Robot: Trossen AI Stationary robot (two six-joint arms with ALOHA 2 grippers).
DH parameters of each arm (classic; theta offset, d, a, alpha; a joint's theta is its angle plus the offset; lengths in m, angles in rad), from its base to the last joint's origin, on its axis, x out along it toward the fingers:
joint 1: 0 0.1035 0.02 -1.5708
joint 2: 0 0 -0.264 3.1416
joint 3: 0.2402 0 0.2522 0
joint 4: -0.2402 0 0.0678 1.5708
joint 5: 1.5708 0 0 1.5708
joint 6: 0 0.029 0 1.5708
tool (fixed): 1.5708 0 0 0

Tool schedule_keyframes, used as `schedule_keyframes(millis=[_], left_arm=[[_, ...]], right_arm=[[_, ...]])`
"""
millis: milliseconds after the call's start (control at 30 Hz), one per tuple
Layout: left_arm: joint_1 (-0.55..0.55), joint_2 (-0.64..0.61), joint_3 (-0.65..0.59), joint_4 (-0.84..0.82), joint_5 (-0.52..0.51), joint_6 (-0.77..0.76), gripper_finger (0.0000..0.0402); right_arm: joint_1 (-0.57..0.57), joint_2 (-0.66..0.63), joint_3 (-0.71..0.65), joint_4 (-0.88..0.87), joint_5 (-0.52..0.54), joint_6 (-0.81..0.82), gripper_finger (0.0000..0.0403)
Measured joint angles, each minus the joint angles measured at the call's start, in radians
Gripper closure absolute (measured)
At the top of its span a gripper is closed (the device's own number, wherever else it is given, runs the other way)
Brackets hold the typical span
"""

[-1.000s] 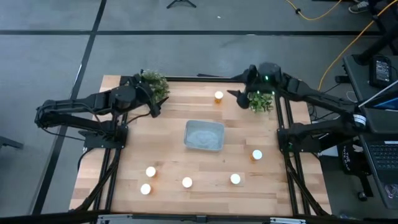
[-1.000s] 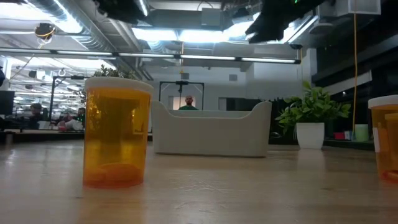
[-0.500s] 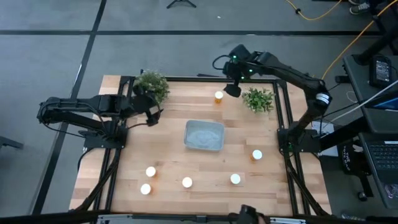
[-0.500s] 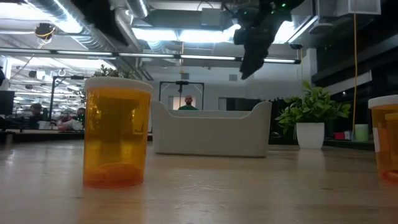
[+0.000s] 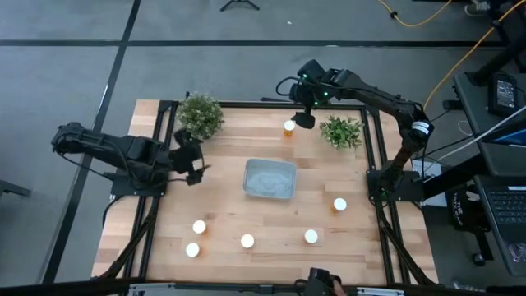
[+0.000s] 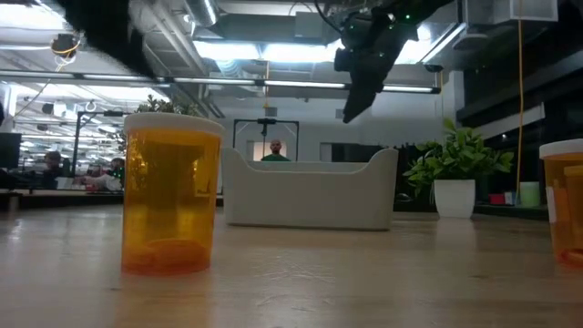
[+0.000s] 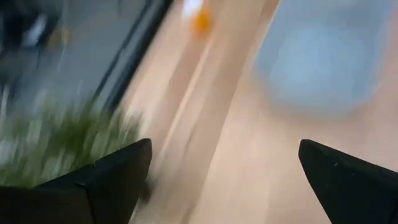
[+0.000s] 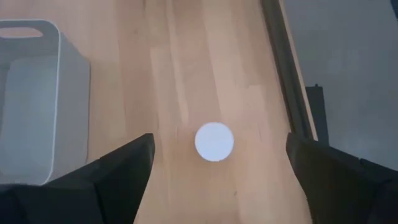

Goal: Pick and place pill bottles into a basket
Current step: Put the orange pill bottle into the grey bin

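Observation:
The pale grey-blue basket [image 5: 269, 179] stands mid-table. One pill bottle [image 5: 289, 127] with a white cap stands upright near the far edge. Several more stand toward the near edge, among them one at the right [image 5: 339, 204] and one at the left [image 5: 199, 226]. My right gripper [image 5: 305, 119] hangs open above the far bottle, slanting down. In its wrist view the white cap [image 8: 214, 141] shows between the spread fingers, well below them. My left gripper [image 5: 196, 164] hangs open left of the basket, holding nothing; its wrist view shows the basket [image 7: 323, 56] ahead.
Two potted plants stand at the far side, one on the left [image 5: 200, 113] and one on the right [image 5: 341, 131], just beside the far bottle and my right gripper. In the low view a bottle [image 6: 171, 193] stands close in front of the basket [image 6: 310, 191].
My right gripper has swung from over the right plant toward the table's left, tipped further down, and stopped above the far bottle. My left gripper has left the left plant, moving toward the near edge and downward, turning toward the basket.

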Motion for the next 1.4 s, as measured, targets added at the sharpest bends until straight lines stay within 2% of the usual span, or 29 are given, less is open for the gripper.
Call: schedule_keyframes(millis=[133,233,333,467,600,833,900,1000,1333,1400], left_arm=[[-0.103,-0.036,-0.016,0.359,-0.17,0.097,0.0002],[-0.155,-0.131,-0.135,0.515,-0.247,0.098,0.0002],[-0.189,-0.253,-0.262,0.64,-0.227,0.032,0.0002],[-0.192,-0.406,-0.332,0.739,-0.112,0.11,0.0002],[-0.146,-0.549,-0.367,0.679,0.105,0.123,0.0002],[-0.047,-0.685,-0.372,0.336,0.279,-0.057,0.0002],[-0.026,-0.7,-0.373,0.251,0.286,-0.113,0.0002],[-0.006,-0.708,-0.373,0.242,0.278,-0.164,0.0002],[0.004,-0.709,-0.373,0.281,0.255,-0.116,0.0002],[0.004,-0.709,-0.373,0.281,0.255,-0.122,0.0002]], right_arm=[[0.002,0.0,0.0,0.032,0.0,0.0,0.0039],[0.012,0.0,0.0,0.063,0.0,-0.004,0.0039],[0.03,0.0,0.0,0.08,0.0,-0.018,0.0039],[0.055,0.0,0.0,0.08,-0.001,-0.024,0.0039],[0.068,0.0,0.0,0.079,0.0,-0.024,0.0039],[0.088,0.0,0.0,0.061,0.0,-0.022,0.0039],[0.093,0.0,0.0,0.06,0.0,-0.022,0.0039],[0.094,0.0,0.0,0.056,0.0,-0.022,0.0039],[0.075,0.012,0.0,0.039,0.001,-0.073,0.0039],[0.072,0.032,-0.001,0.029,0.028,-0.073,0.0039]])
